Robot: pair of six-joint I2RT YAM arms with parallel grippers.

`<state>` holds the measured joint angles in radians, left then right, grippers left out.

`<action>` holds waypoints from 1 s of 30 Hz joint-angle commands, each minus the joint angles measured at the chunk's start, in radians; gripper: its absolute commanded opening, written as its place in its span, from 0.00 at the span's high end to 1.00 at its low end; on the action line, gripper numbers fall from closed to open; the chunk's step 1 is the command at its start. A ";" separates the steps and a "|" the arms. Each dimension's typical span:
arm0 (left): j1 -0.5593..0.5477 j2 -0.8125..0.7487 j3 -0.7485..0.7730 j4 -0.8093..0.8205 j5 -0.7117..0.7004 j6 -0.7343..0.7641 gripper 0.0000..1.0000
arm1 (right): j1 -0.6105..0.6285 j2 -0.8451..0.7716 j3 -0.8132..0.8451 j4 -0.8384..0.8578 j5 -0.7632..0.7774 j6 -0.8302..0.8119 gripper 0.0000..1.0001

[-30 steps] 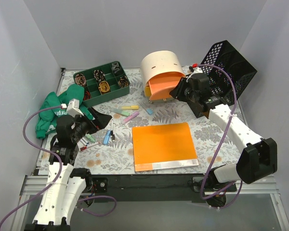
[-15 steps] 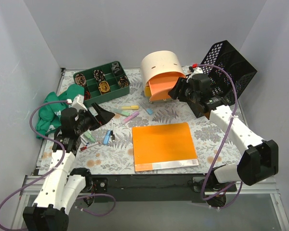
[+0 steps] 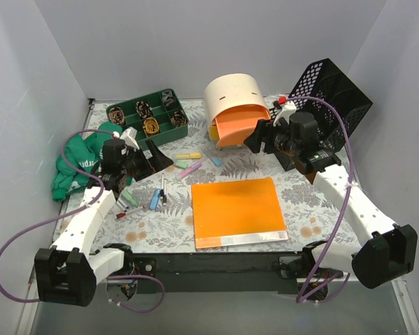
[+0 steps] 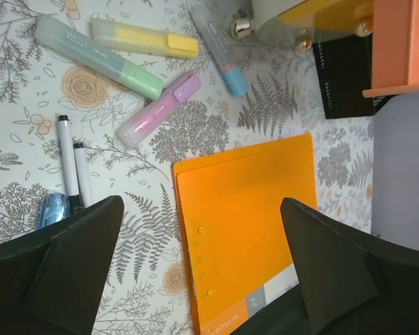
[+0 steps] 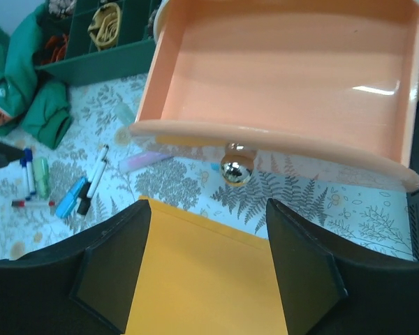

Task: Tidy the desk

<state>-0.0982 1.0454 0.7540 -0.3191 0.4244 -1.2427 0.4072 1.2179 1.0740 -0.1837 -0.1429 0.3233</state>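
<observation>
The surface (image 3: 167,225), printed with ferns and flowers, is seen filling the walled enclosure in front of both arm bases. Its near edge is partly covered by the arms and cables. An orange folder (image 3: 237,209) lies flat just toward 6 o'clock of the middle; the print on its pale label strip is too small to be read.

At 11 o'clock a green tray (image 3: 148,120) is set, and the coiled things in its compartments cannot be made out. A cream drawer unit (image 3: 232,94) stands at 12 o'clock with its orange drawer (image 3: 237,124) open and nothing seen inside. At 2 o'clock a black basket (image 3: 335,91) is tilted, its lower part hidden behind the right arm. A green cloth (image 3: 73,171) at 9 o'clock is partly hidden by the left arm and a purple cable.

Highlighters (image 4: 159,108) and pens (image 4: 68,164) are scattered at 9 o'clock of the folder. A blue thing (image 4: 54,209) is cut off by a left finger.

The left gripper (image 3: 156,158) is held above the highlighters, its fingers spread wide and grasping nothing. The right gripper (image 5: 206,272) is held before the drawer, its fingers released and apart. The metal knob (image 5: 236,166) sits ahead of them, untouched.
</observation>
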 commanded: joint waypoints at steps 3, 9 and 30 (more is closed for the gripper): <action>-0.139 0.137 0.128 -0.115 -0.104 0.173 0.04 | -0.079 -0.070 -0.062 0.003 -0.389 -0.257 0.23; -0.231 0.278 0.203 -0.155 -0.182 0.340 0.14 | -0.143 -0.147 -0.141 -0.091 -0.687 -0.624 0.13; -0.304 0.718 0.439 -0.186 -0.239 0.618 0.41 | -0.275 -0.227 -0.293 -0.094 -0.814 -0.805 0.12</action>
<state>-0.3820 1.7367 1.1461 -0.4767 0.2607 -0.6674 0.1474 1.0145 0.7864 -0.2893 -0.9348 -0.4751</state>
